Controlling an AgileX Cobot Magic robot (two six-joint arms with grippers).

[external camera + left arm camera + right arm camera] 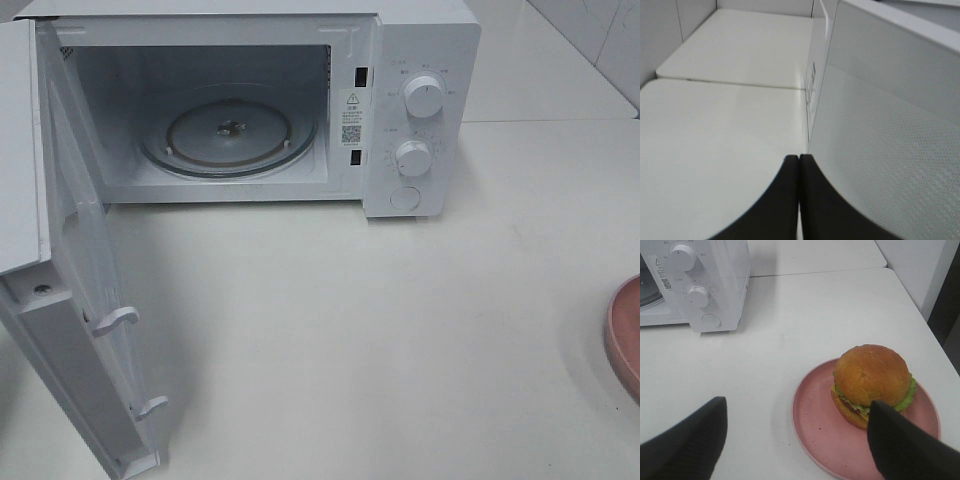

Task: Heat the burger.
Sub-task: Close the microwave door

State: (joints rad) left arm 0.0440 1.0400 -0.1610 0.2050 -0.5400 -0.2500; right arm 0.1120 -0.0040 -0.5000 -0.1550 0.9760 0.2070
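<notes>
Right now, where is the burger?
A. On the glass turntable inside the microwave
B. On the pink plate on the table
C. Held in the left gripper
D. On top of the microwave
B. The right wrist view shows the burger sitting on the pink plate on the table, while the microwave stands open with nothing on its glass turntable.
</notes>
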